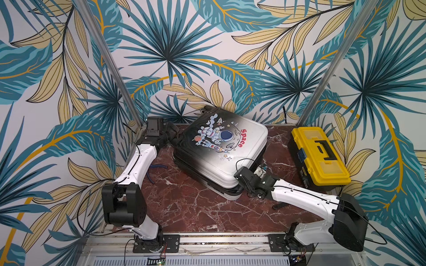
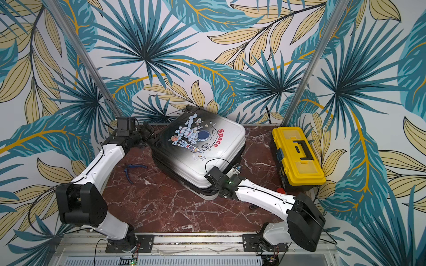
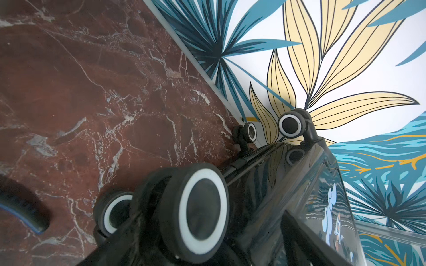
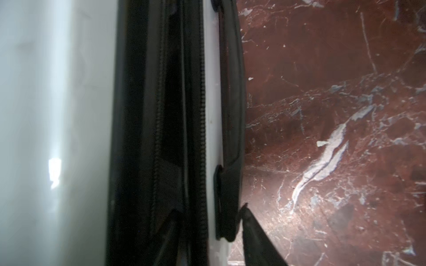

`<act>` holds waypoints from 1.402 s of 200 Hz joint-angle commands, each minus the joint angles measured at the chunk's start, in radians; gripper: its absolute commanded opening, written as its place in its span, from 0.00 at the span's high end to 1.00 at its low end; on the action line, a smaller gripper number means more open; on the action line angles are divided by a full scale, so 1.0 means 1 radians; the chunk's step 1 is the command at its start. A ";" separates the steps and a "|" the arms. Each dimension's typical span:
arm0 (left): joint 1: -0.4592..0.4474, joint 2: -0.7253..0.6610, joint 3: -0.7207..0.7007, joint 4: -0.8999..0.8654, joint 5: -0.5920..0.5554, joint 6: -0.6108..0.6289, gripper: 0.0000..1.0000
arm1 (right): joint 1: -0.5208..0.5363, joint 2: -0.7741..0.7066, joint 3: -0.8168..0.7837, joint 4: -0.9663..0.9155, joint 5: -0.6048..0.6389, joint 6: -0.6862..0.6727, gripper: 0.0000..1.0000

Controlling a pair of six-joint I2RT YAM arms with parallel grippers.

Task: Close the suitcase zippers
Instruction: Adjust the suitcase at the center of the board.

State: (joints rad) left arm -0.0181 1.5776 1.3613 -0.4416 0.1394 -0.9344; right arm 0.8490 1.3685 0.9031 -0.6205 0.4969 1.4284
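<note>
The suitcase [image 1: 219, 147] [image 2: 198, 147] lies flat on the table with its astronaut print facing up and its far end near the back wall. My left gripper [image 1: 175, 133] [image 3: 207, 248] is at the far-left corner, open wide, with a white-rimmed wheel [image 3: 202, 211] between its fingers. My right gripper [image 1: 239, 187] [image 4: 209, 214] is at the near-right corner, side-on to the seam. It is open, its fingers [image 4: 251, 228] apart and holding nothing. The zippers [image 4: 202, 115] show there as two toothed rows with a dark gap between them. No pull is visible.
A yellow toolbox [image 1: 318, 156] stands at the right edge of the table [image 1: 196, 207]. Blue-handled pliers [image 1: 154, 171] lie left of the suitcase. A small black object [image 1: 280, 205] lies under my right arm. The back wall sits right behind the suitcase's wheels [image 3: 291, 125].
</note>
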 commanded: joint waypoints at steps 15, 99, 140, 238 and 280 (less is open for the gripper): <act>0.009 -0.035 -0.099 -0.184 0.085 0.004 0.09 | 0.005 -0.082 -0.021 0.040 0.002 0.031 0.39; -0.019 -0.466 -0.360 -0.356 -0.066 0.056 0.15 | -0.039 -0.281 -0.012 -0.260 -0.056 -0.317 0.19; -0.143 -0.571 -0.448 -0.405 -0.060 -0.073 0.16 | -0.122 -0.288 0.144 -0.340 0.003 -0.555 0.18; -0.382 -0.538 -0.548 -0.210 -0.148 -0.485 0.20 | -0.444 -0.169 0.325 -0.120 -0.212 -1.044 0.11; -0.384 -0.418 -0.532 -0.172 -0.144 -0.462 0.32 | -0.524 -0.135 0.365 -0.073 -0.287 -1.103 0.11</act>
State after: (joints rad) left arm -0.3988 1.1061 0.8066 -0.6651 0.0212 -1.3937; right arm 0.3565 1.2179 1.2446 -0.7425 0.2752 0.4019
